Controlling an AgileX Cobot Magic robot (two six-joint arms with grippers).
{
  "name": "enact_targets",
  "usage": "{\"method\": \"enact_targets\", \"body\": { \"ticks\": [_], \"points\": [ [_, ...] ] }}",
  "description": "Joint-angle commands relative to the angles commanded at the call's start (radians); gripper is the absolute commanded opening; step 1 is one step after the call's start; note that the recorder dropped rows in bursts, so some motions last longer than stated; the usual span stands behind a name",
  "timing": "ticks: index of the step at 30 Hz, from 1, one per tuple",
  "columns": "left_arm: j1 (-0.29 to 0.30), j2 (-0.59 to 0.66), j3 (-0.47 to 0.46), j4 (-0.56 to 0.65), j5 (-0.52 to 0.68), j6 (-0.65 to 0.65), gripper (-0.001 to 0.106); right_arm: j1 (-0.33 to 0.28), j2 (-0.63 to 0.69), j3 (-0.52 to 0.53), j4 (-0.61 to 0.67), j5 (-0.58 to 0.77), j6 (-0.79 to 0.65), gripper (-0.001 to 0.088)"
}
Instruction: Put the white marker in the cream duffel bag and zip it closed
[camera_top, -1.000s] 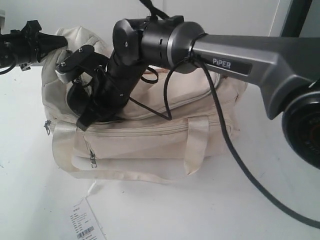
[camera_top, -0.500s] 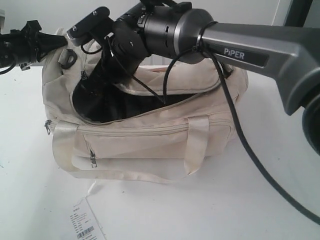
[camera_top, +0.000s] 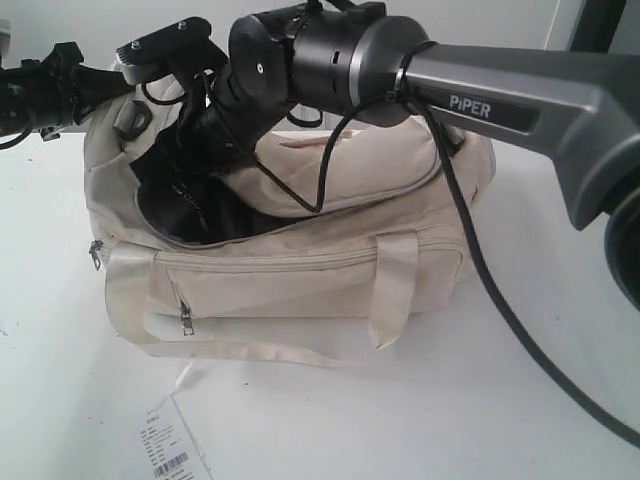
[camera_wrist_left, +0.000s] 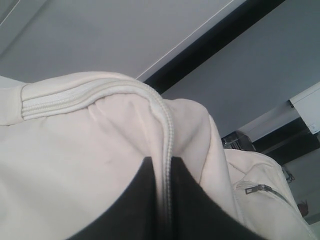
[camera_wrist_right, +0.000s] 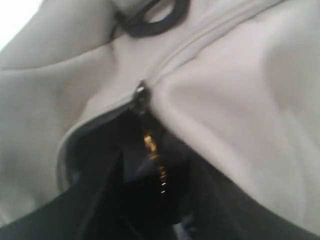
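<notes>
R gripper (camera_wrist_right: 156, 172): jaws look parted w/ nothing seen btwn them, though the dark fingers blur into the dark lining (camera_top: 165, 215), so that's a cautious read. It hangs over the open mouth of the cream duffel bag (camera_top: 300, 280), and its arm crosses to the left half of the ext. view.

Just ahead of the fingertips sits the grey zip pull (camera_wrist_right: 141, 95), near but not gripped. The gold charm (camera_wrist_right: 151, 145) is just beside it, over the dark opening.

Key relation: in the ext. view the zip track's long axis runs approx. 9-to-3 o'clock along the bag top. The pull sits at the 9 o'clock end, close to the black ring (camera_top: 131, 118). The mouth gapes from there toward 3 o'clock, so closing prob. means catching the pull and dragging it toward 3 o'clock.

L gripper (camera_wrist_left: 161, 167) is at approx. 9 o'clock from the R one. It's clamped on the bag's end, w/ the zip seam pinched btwn its fingers. That looks like an anchor hold, so R is the nearer arm for the pull.

White marker: not visible in any view. It may lie inside, hidden in the lining, but can't tell.

The bag rests on the white table (camera_top: 520, 400), unzipped, handle side (camera_top: 395, 285) facing the camera.
</notes>
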Motion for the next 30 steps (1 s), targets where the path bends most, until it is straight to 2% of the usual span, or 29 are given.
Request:
{"method": "enact_targets", "body": {
  "ticks": [3,5,7,10,14,16,18,23,30],
  "points": [
    [0.000,0.000,0.000,0.000,0.000,0.000,0.000,0.000,-0.021,0.000,0.014,0.045,0.010,0.0414],
    [0.000,0.000,0.000,0.001,0.000,0.002,0.000,0.002,-0.028,0.002,0.102,0.063,0.004,0.0414],
    [0.000,0.000,0.000,0.001,0.000,0.002,0.000,0.009,-0.028,0.004,0.181,0.083,-0.070,0.0414],
    [0.000,0.000,0.000,0.001,0.000,0.002,0.000,0.022,-0.010,0.004,0.187,0.069,-0.128,0.0411],
    [0.000,0.000,0.000,0.003,0.000,0.002,0.000,0.018,0.025,0.004,0.077,-0.006,-0.095,0.0303],
    [0.000,0.000,0.000,0.002,0.000,0.002,0.000,0.013,0.038,0.004,0.024,-0.029,-0.046,0.0295],
    [0.000,0.000,0.000,0.002,0.000,0.002,0.000,0.011,0.048,0.004,-0.029,-0.047,-0.035,0.0334],
    [0.000,0.000,0.000,0.002,0.000,0.002,0.000,0.009,0.060,0.004,-0.111,-0.127,-0.017,0.0494],
    [0.000,0.000,0.000,0.002,0.000,0.002,0.000,0.009,0.081,0.004,-0.179,-0.259,-0.007,0.0495]
  ]
}}
